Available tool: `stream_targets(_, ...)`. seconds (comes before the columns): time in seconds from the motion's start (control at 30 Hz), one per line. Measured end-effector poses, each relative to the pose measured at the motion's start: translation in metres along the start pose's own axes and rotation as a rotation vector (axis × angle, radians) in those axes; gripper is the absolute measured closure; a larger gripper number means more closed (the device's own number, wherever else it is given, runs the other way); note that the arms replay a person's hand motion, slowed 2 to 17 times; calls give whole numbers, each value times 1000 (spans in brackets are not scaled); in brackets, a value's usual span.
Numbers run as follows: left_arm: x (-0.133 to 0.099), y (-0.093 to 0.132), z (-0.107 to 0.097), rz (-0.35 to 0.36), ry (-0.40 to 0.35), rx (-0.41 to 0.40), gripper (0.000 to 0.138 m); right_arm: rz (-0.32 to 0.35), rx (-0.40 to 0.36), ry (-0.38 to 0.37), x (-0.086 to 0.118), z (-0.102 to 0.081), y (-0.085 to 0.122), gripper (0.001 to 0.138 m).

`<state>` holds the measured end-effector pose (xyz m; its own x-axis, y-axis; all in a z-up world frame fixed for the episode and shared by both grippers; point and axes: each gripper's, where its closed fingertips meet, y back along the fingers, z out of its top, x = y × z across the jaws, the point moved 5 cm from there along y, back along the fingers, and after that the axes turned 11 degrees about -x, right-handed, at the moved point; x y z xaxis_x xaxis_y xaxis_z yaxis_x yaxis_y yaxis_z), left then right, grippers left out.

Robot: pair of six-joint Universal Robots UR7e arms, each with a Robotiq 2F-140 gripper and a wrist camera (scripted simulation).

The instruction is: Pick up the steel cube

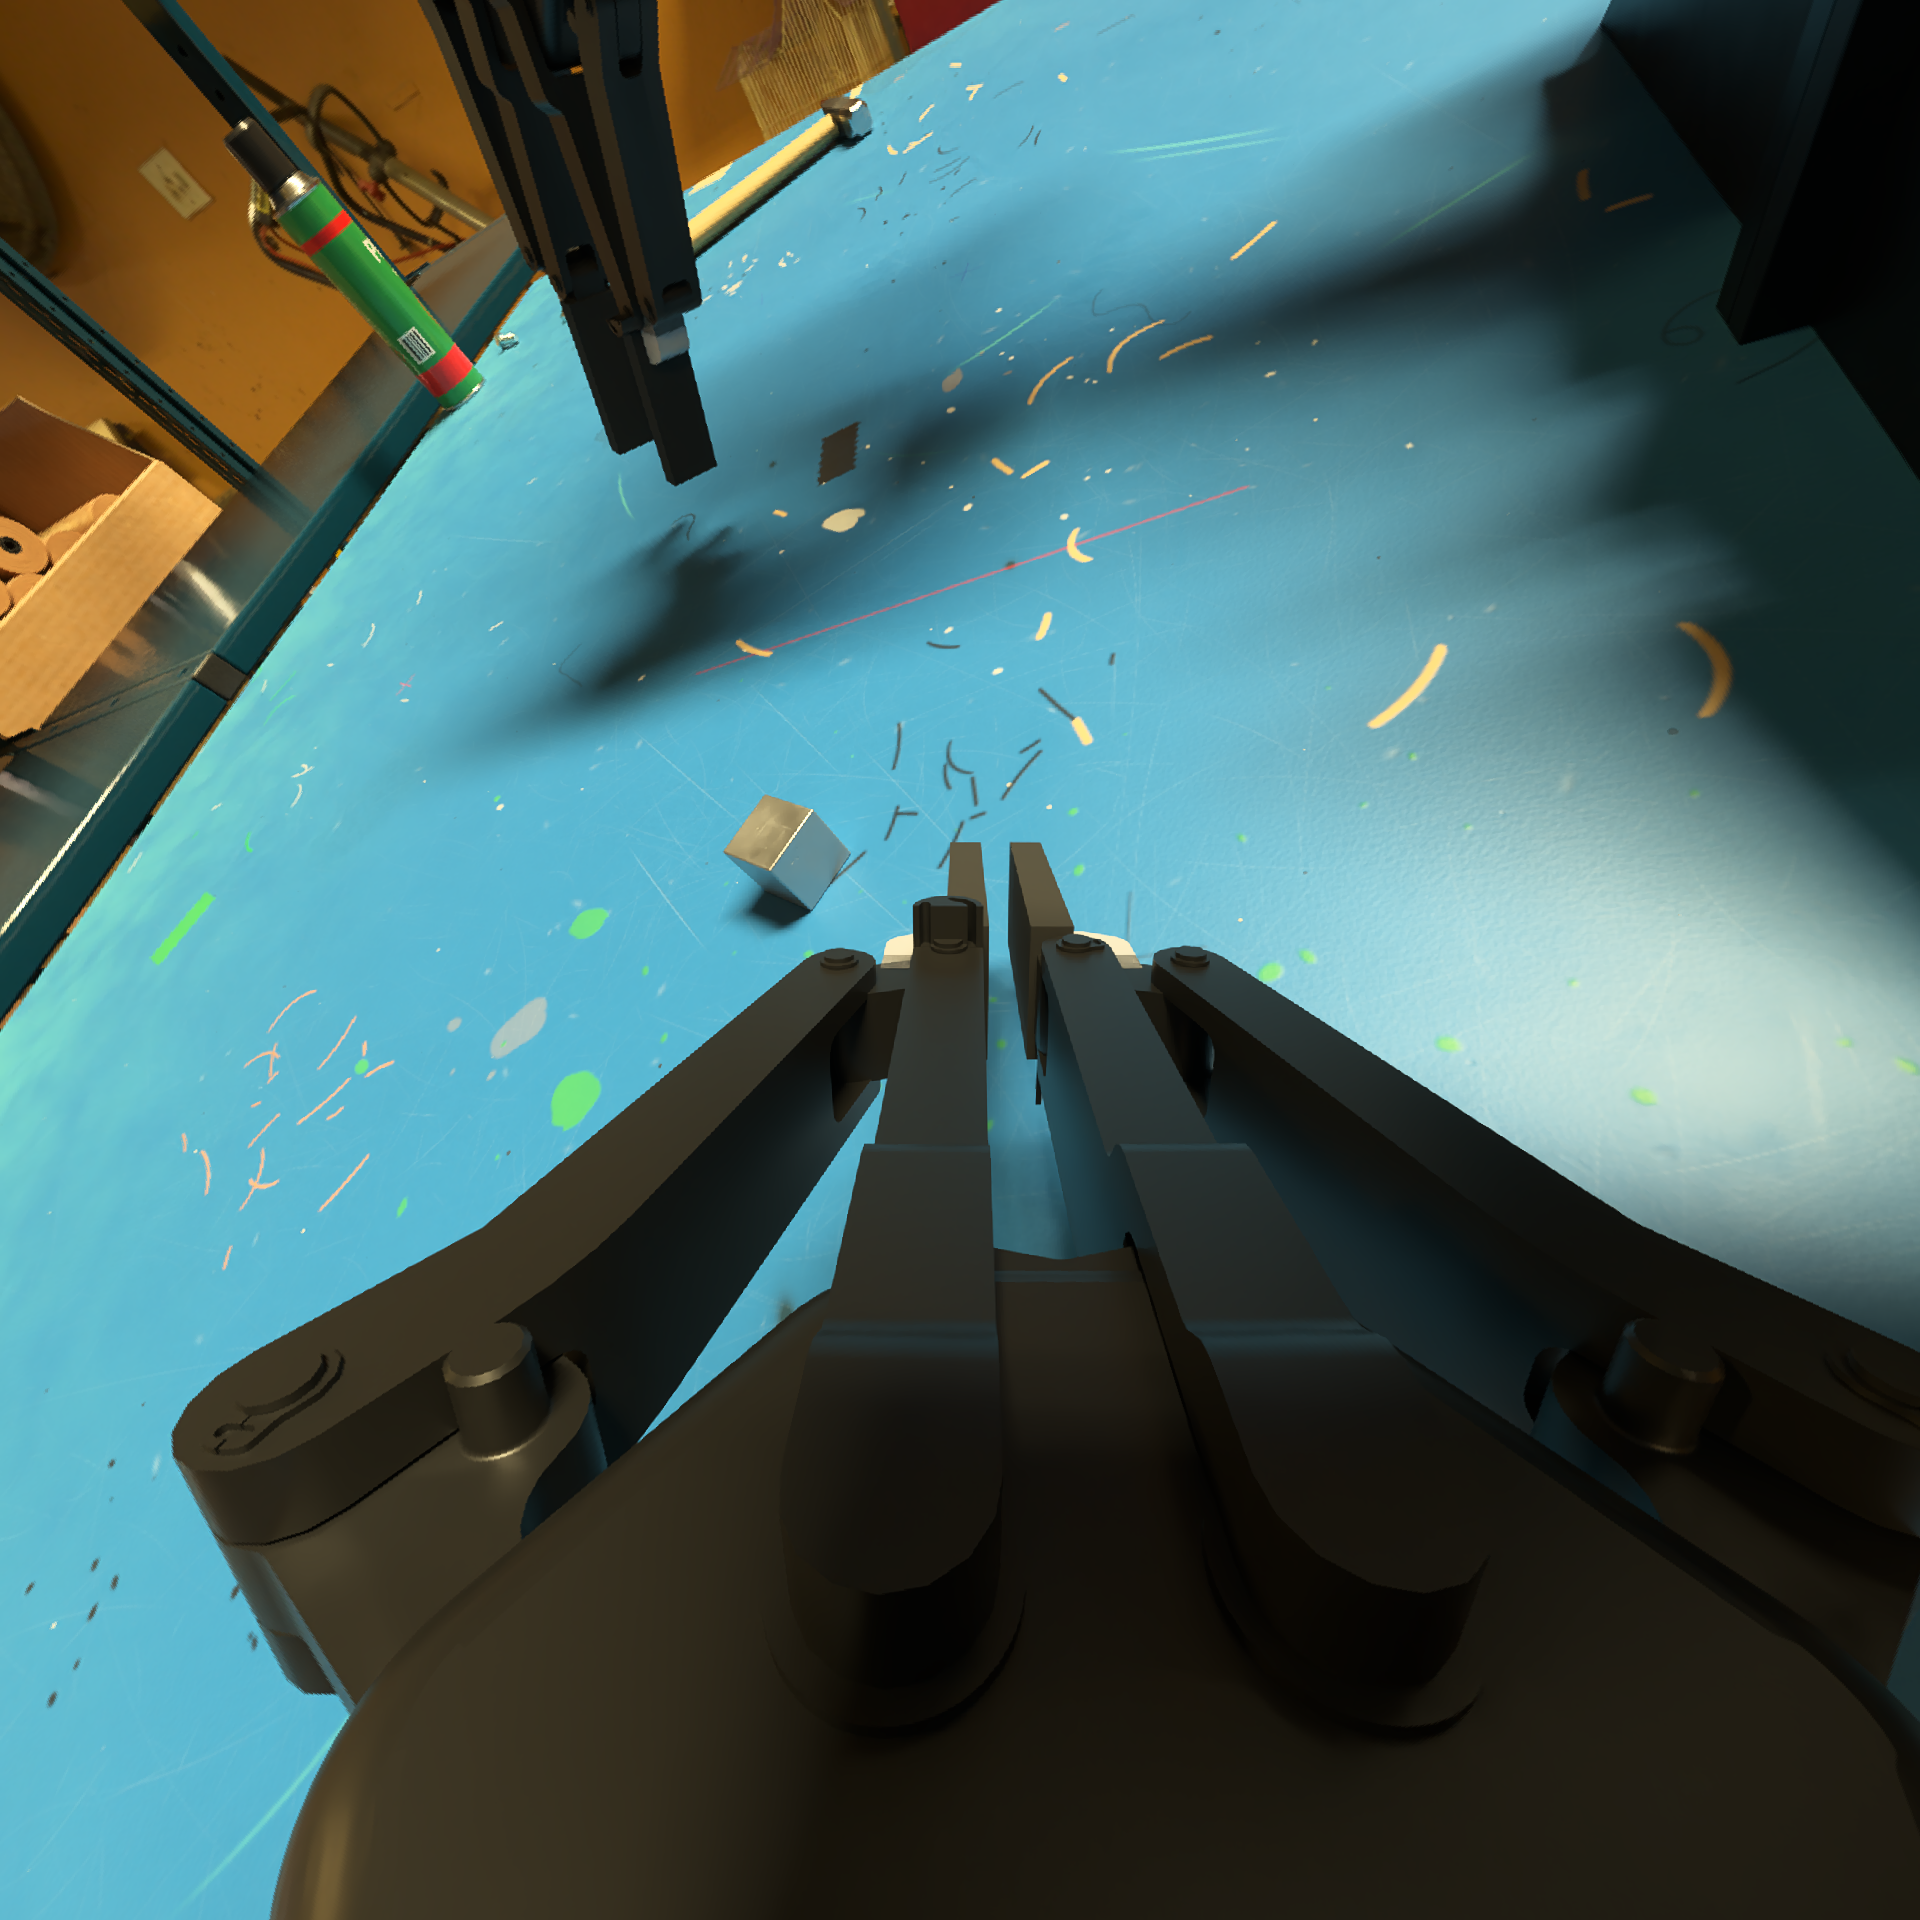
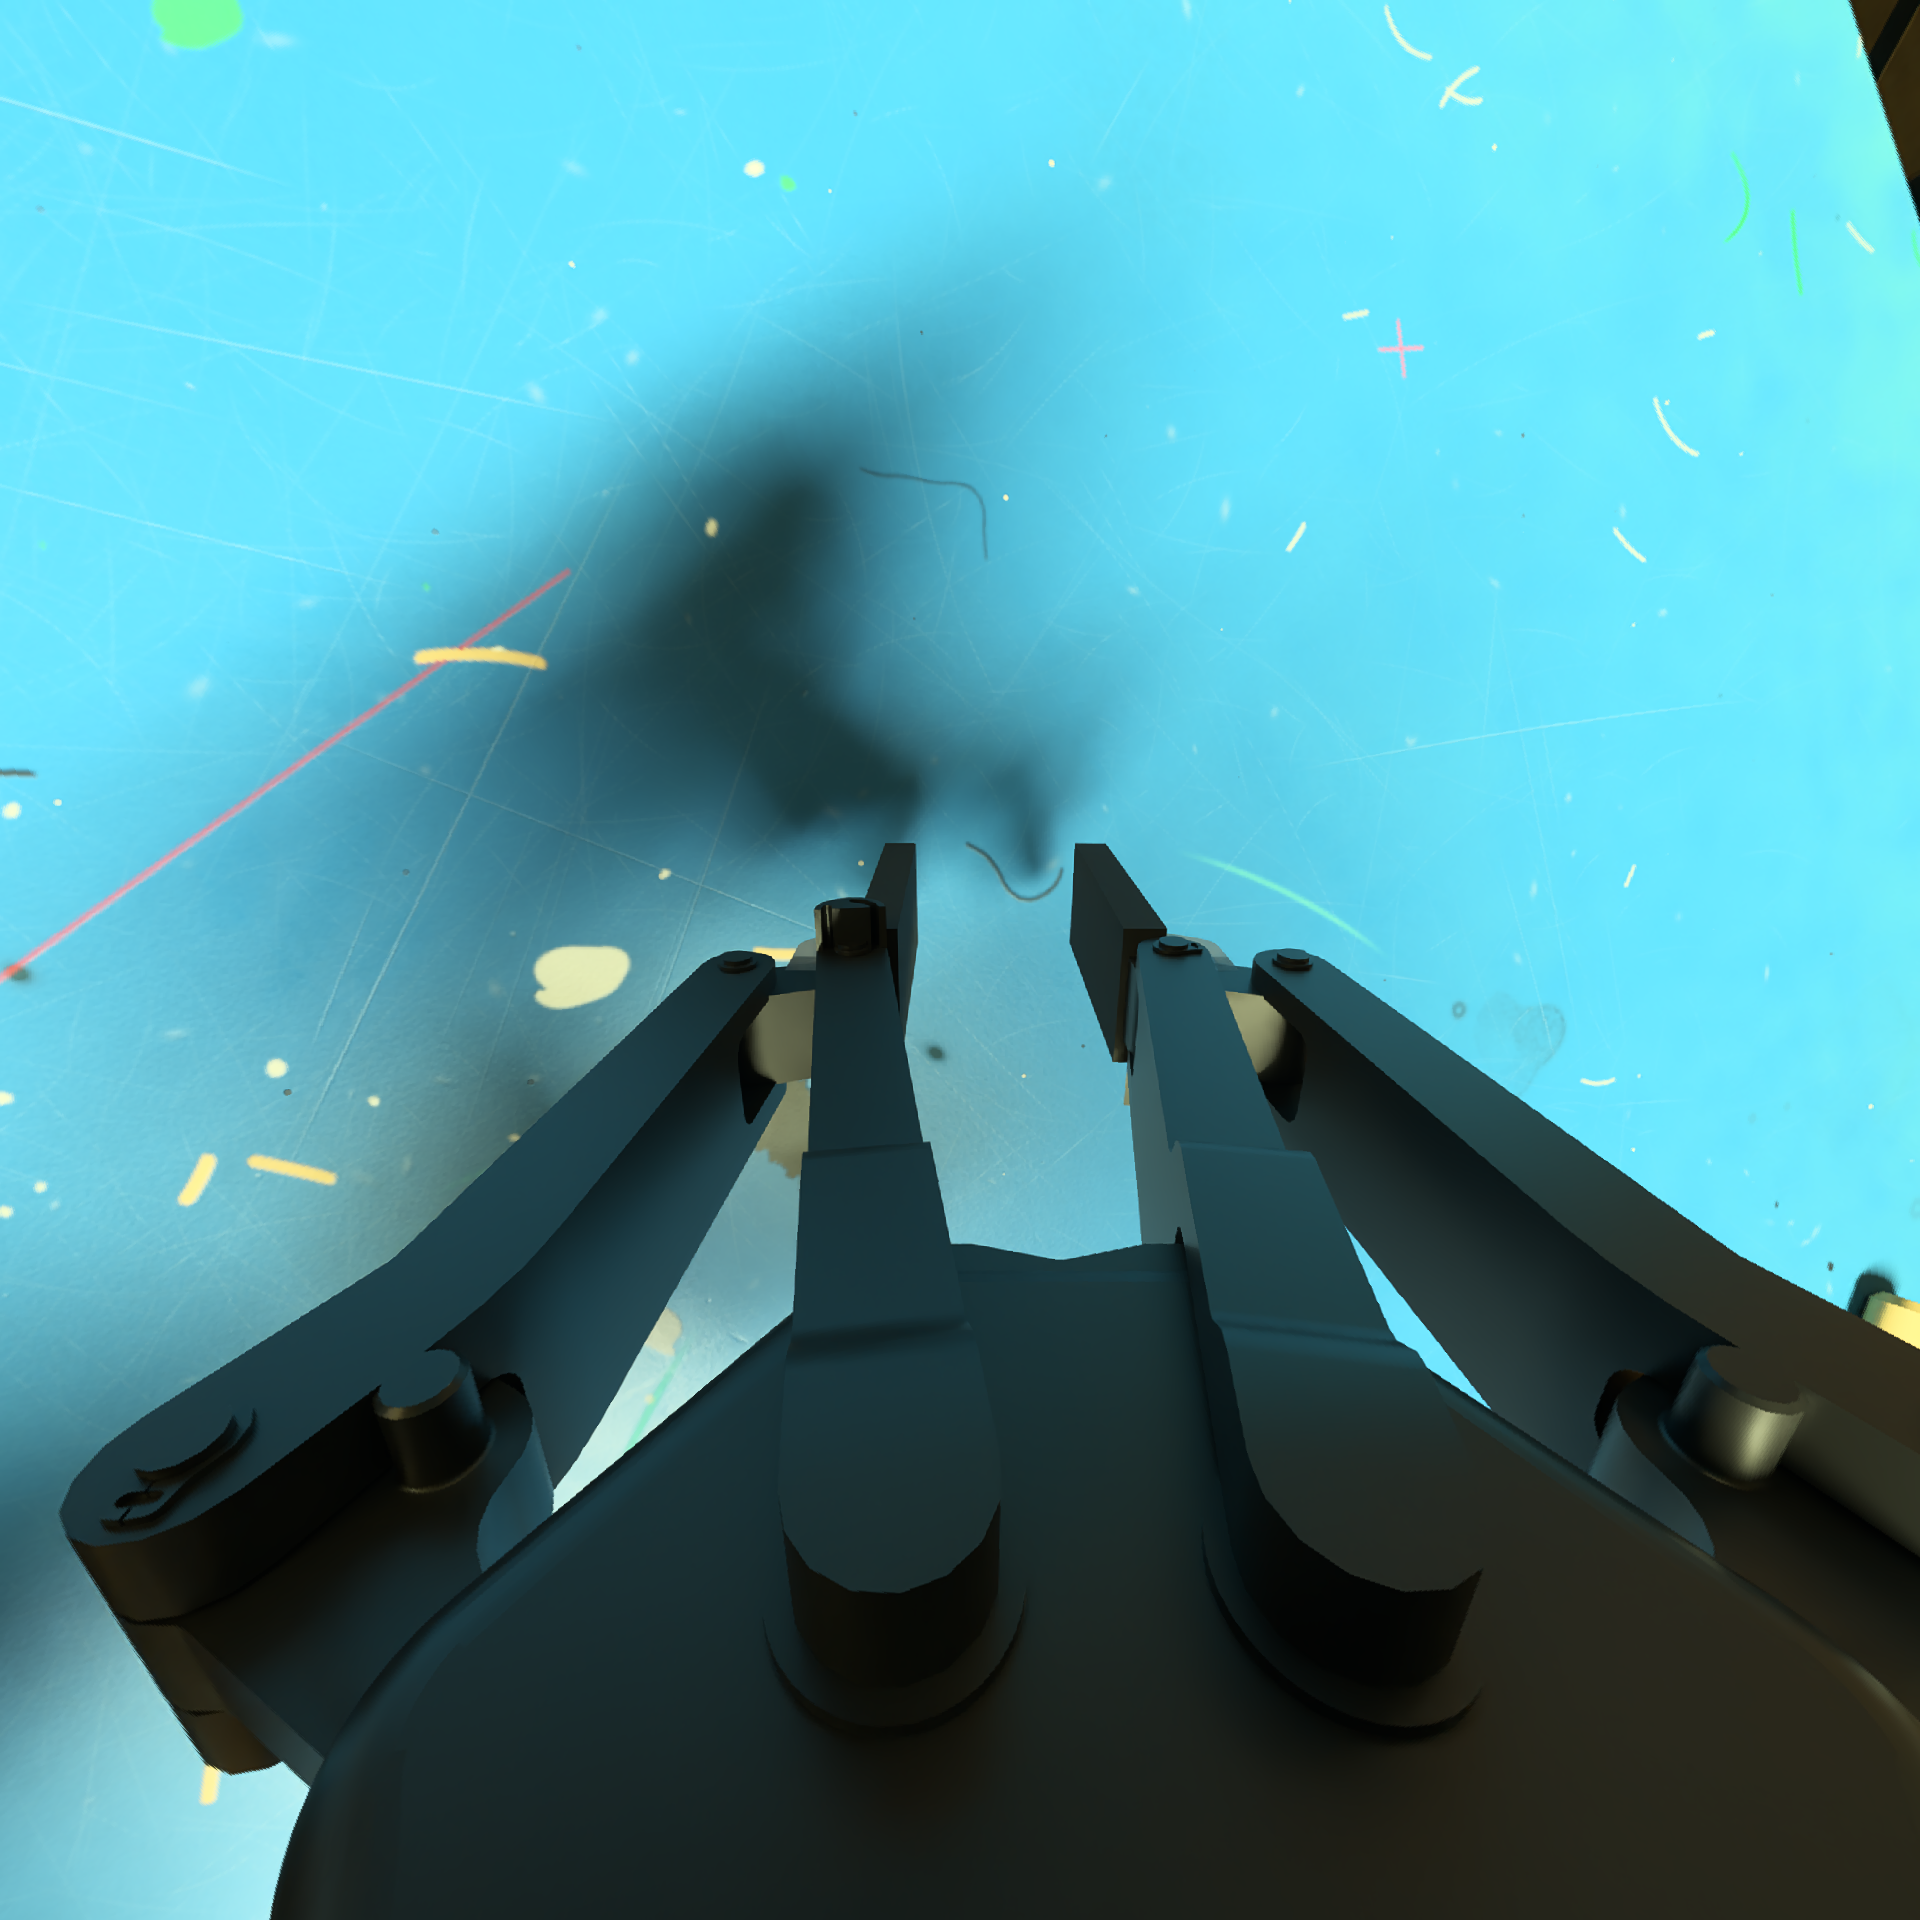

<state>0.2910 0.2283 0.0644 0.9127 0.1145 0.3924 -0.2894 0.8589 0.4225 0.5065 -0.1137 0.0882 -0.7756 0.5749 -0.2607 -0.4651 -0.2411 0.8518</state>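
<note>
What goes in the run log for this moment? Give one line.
steel cube: on table, ungripped | left gripper: nearly shut, empty, right of cube | right gripper: open, empty

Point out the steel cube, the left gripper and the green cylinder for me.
steel cube [image 1: 787, 852]: left wrist view, its pale side face.
left gripper [image 1: 995, 871]: left wrist view, narrow gap between fingertips.
green cylinder [image 1: 379, 291]: left wrist view, mid-body.

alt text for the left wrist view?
The left gripper, fingers nearly closed and empty, hovers over a scuffed blue table, with a small steel cube lying just left of its fingertips. The right gripper hangs farther back, near a green cylinder at the table's edge.
</note>
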Motion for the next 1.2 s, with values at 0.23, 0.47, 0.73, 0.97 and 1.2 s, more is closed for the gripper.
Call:
stream_targets(0.23, 0, 0, 0, -3, 4, -3, 131, -14, 32, 6, -5, -3, -8, 99)
stream_targets(0.47, 0, 1, 0, -4, 5, -5, 131, -12, 33, -6, -7, -3, -12, 98)
stream_targets(0.73, 0, 1, -1, -5, 4, -4, 131, -38, 8, -33, -9, -2, -13, 96)
stream_targets(0.97, 0, 1, 0, -2, 4, -4, 131, -97, -41, -21, -11, 3, -4, 90)
stream_targets(1.2, 0, 1, 0, 0, 0, -6, 131, -157, -198, -28, -8, 26, 24, 90)
